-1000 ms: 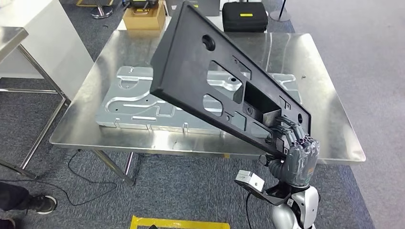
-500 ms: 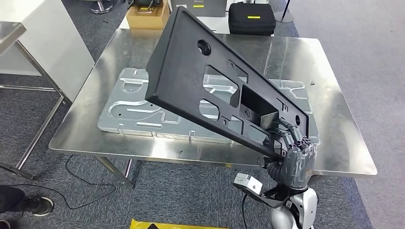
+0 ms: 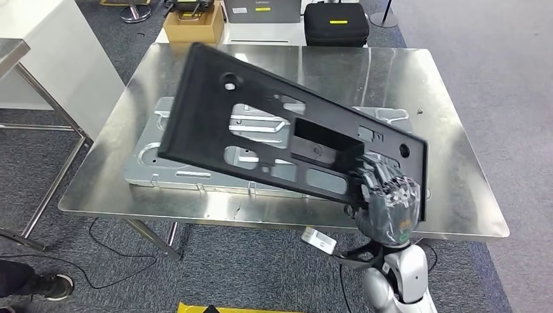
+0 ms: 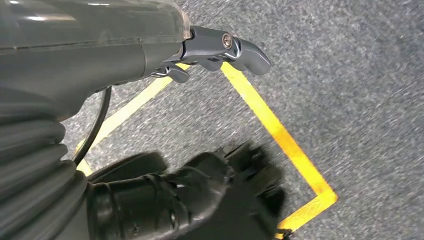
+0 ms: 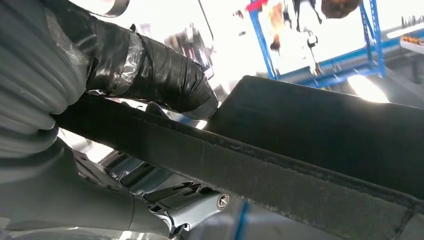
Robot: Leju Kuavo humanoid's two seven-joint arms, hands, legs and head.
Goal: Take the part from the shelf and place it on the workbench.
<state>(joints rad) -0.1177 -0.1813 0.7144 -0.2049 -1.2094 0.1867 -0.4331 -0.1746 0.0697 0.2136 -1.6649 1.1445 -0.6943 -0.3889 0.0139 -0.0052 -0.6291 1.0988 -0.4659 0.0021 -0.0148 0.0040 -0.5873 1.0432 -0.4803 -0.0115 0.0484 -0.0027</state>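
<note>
A long black panel part [image 3: 261,130] with several cut-outs hangs tilted above the steel workbench [image 3: 391,78]. My right hand [image 3: 385,205] grips its near right end, fingers hooked through a cut-out. The far end of the part reaches toward the table's left side, over a silver machined plate [image 3: 153,160] lying on the workbench. In the right wrist view the part's black edge [image 5: 300,170] runs across the picture, with my taped thumb [image 5: 160,75] pressed against it. My left hand [image 4: 220,47] hangs over grey carpet, holding nothing.
Behind the workbench stand a cardboard box [image 3: 189,26] and a black case [image 3: 336,24]. A white cabinet [image 3: 59,59] and another steel table [image 3: 13,49] are at the left. A cable and a person's shoe [image 3: 42,283] lie on the floor; yellow tape [image 4: 275,130] marks the carpet.
The black part has tipped down from a steep tilt to a flatter one, its far end swinging left and lower over the workbench. My right hand keeps its grip.
</note>
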